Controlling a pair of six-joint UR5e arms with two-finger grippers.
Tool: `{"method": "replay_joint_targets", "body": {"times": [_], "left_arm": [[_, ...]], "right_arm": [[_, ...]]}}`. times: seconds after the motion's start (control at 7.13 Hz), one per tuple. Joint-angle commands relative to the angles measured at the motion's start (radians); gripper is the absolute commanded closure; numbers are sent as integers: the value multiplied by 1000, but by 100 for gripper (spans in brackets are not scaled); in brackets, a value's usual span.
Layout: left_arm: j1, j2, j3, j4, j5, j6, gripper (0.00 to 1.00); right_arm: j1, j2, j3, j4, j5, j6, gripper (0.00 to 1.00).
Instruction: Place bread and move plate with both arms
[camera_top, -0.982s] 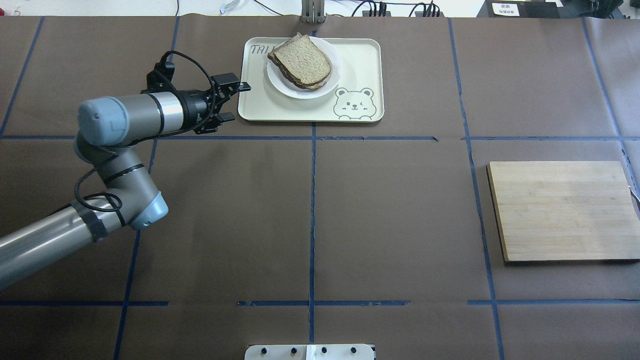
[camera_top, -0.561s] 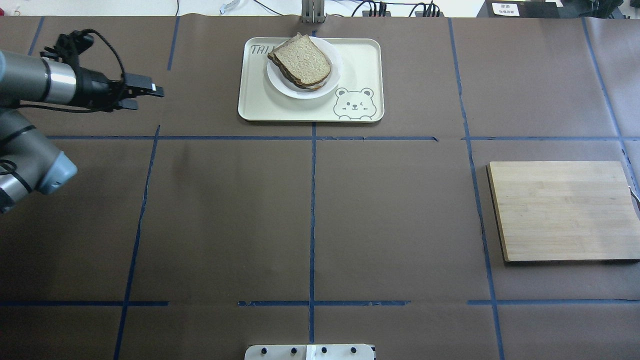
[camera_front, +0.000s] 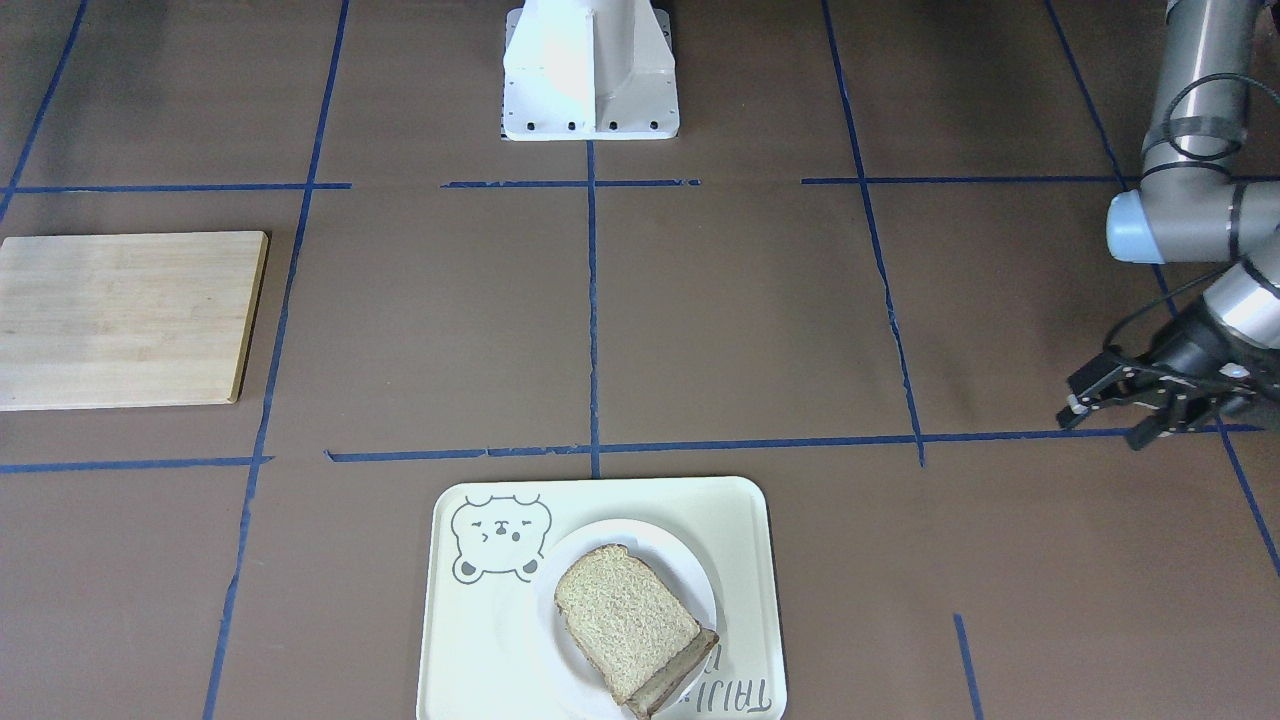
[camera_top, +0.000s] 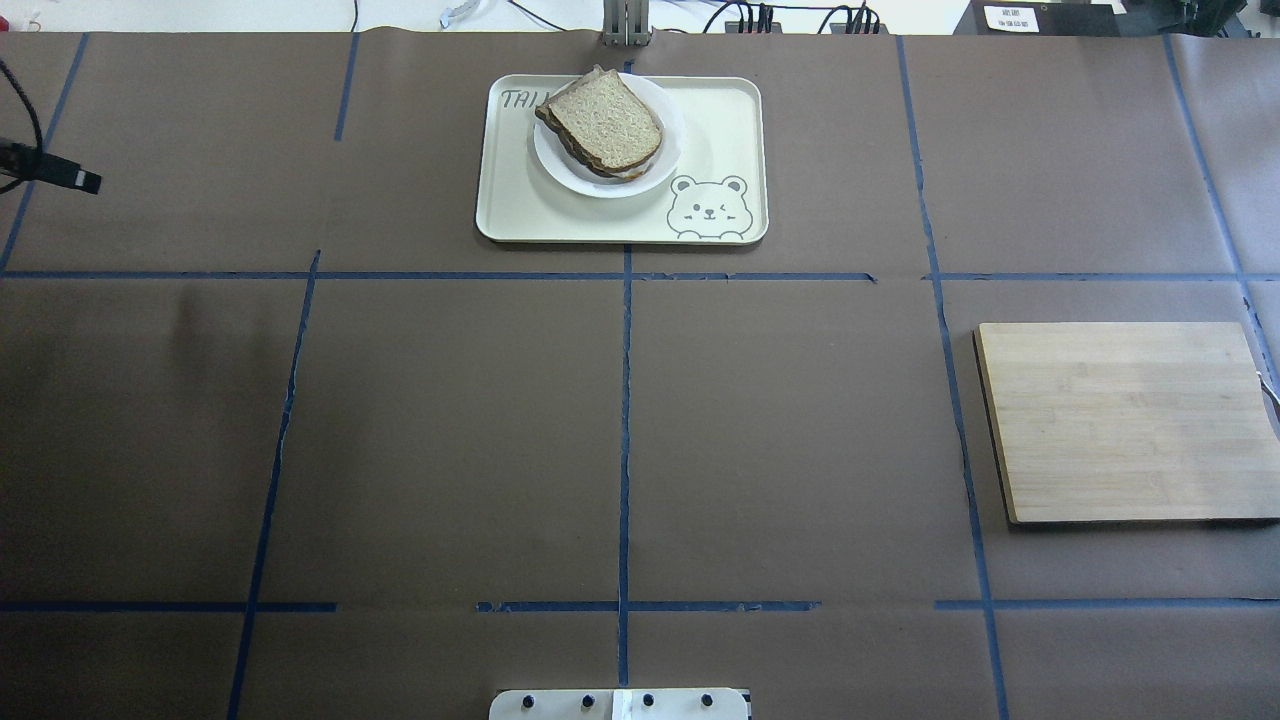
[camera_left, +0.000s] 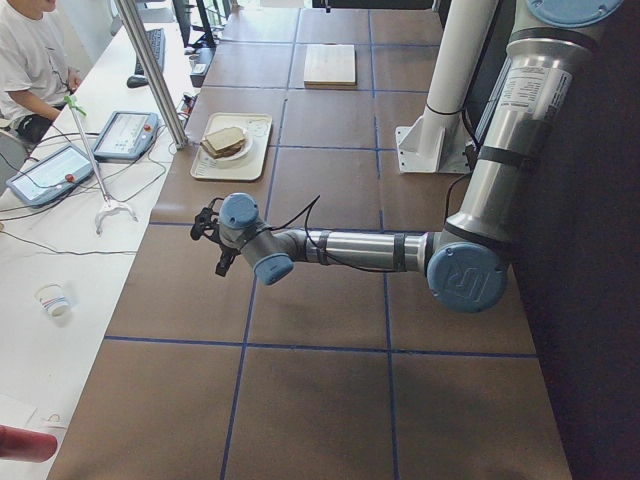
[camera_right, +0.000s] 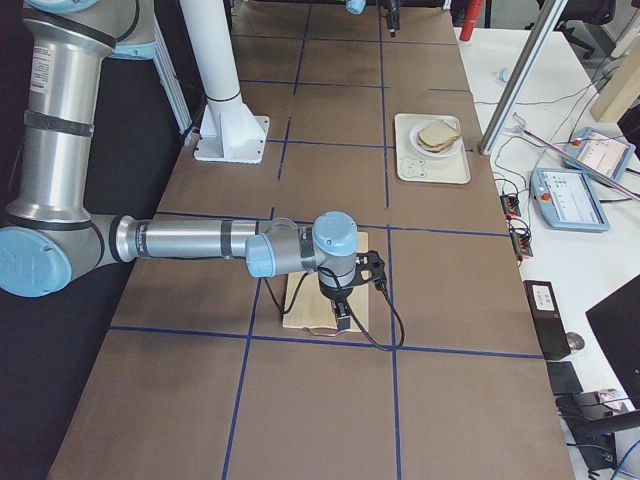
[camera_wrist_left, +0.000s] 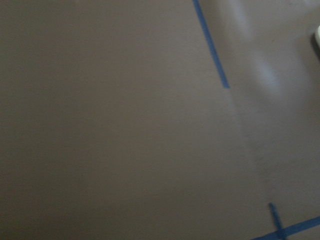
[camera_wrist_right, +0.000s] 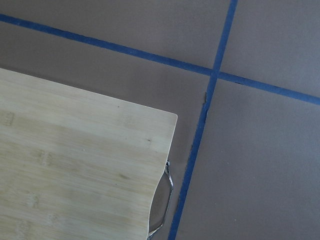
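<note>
Bread (camera_top: 605, 118), a speckled wholemeal slice, lies on top of a second slice (camera_front: 688, 672) on the white plate (camera_top: 671, 152). The plate sits in the cream bear tray (camera_top: 722, 120) at the table's (camera_top: 450, 420) far edge, near the middle.

The overhead view catches only one black fingertip at its left border. The front-facing view shows the whole left gripper (camera_front: 1098, 430), with its fingers spread and holding nothing. It hovers high above the table, well apart from the tray.

Only the right-side view shows the right gripper (camera_right: 343, 318), which is above the wooden cutting board (camera_right: 305, 310). Its fingers are spread. Its wrist camera looks down on the board's corner and metal handle (camera_wrist_right: 167, 195).

Wide brown table surface separates tray, board and left gripper.
</note>
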Motion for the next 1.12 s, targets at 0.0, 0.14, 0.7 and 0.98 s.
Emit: {"method": "replay_joint_targets", "body": {"times": [0.0, 0.14, 0.7, 0.98], "left_arm": [[-154, 9, -4, 307, 6, 459, 0], [-196, 7, -61, 484, 4, 483, 0], [-255, 215, -376, 882, 3, 474, 0], [-255, 248, -383, 871, -6, 485, 0]], "right_arm": [[0, 0, 0, 1, -2, -1, 0], [0, -2, 2, 1, 0, -1, 0], [0, -3, 2, 1, 0, -1, 0], [0, -5, 0, 0, 2, -1, 0]]}}
